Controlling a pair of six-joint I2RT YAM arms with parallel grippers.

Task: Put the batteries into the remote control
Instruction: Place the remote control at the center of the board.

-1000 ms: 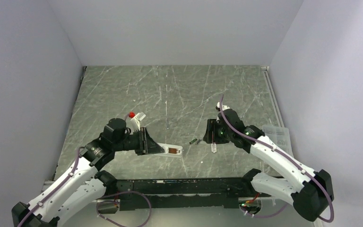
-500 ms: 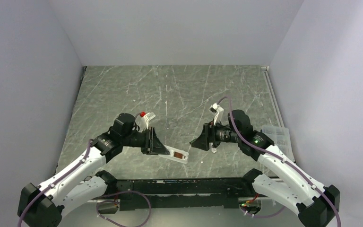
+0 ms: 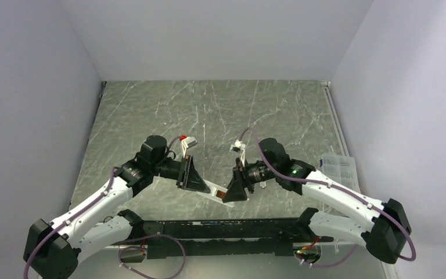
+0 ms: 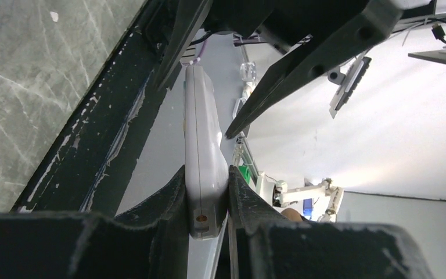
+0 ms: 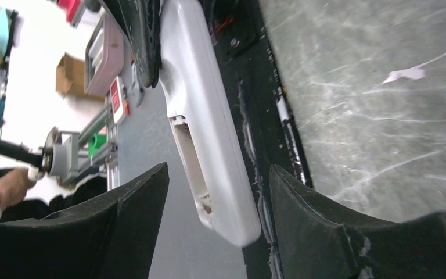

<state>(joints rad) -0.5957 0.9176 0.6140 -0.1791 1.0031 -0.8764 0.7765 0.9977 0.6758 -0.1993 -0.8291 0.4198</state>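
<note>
Top external view, nearest first: a black mounting rail (image 3: 220, 226) along the near edge carries both arm bases, and the two arms reach inward from it to meet just beyond its middle. The left gripper (image 3: 202, 183) is clenched on the remote control (image 3: 213, 190), holding it by one end above the table (image 3: 209, 110). The white bar slants toward the right arm, with its brownish-orange recess (image 3: 222, 192) at the free end. The right gripper (image 3: 228, 196) sits at that free end, its dark fingers straddling it. The left wrist view shows the grip close up. Both left finger pads (image 4: 177, 192) press on opposite sides of the remote, which runs straight away from the camera. Past its far tip the right arm's two fingers stand spread to either side. In the right wrist view the right gripper is released. Its jaws stand wide, and the remote's free end hangs between them with a gap on each side, touching neither finger. The long open battery hollow faces the finger on the left of that view. Farther back, the grey marbled table stretches to the rear wall. A clear plastic box (image 3: 340, 167) lies at its right edge, well apart from both grippers.
</note>
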